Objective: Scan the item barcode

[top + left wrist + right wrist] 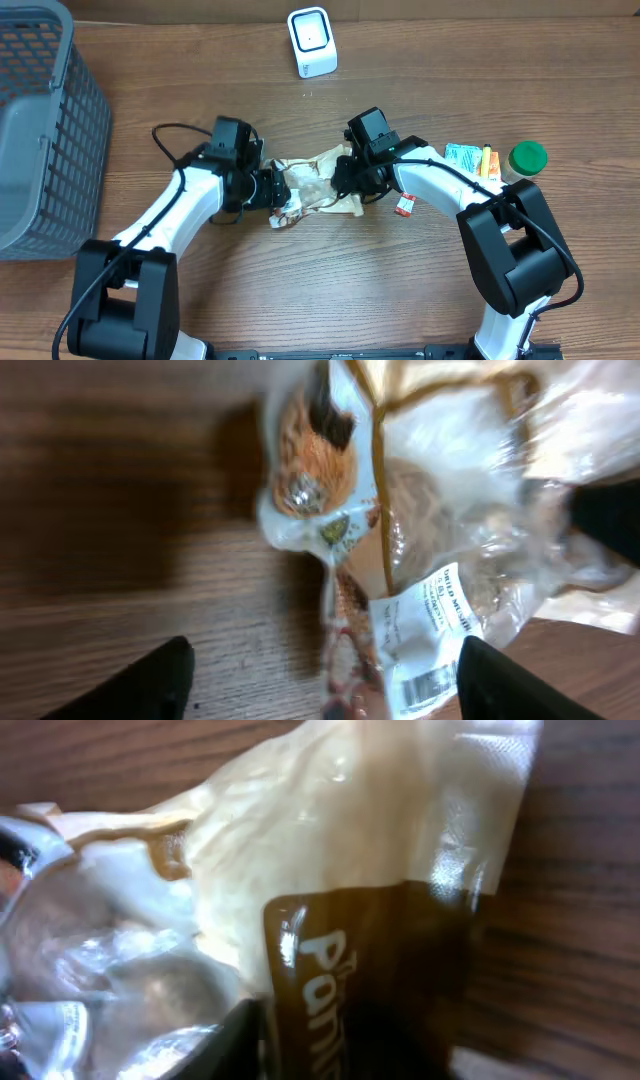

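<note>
Left claw (325, 675): spread wide.
Right claw (342, 188): grip cannot be told.
Bag (318, 182): laid on desk (330, 290) between them.

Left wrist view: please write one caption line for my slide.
Spread fingers flank a clear bag; its barcode label faces the camera.

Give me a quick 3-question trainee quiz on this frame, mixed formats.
1. Multiple choice: where is the scanner?
A) on the table beyond the bag, away from the arm bases
B) in the basket
C) right of the green lid
2. True or false: the bag's barcode label shows in the left wrist view.
3. Fill in: the jaws of the left gripper stand ____.

Key: 1 A; 2 true; 3 open.
</note>
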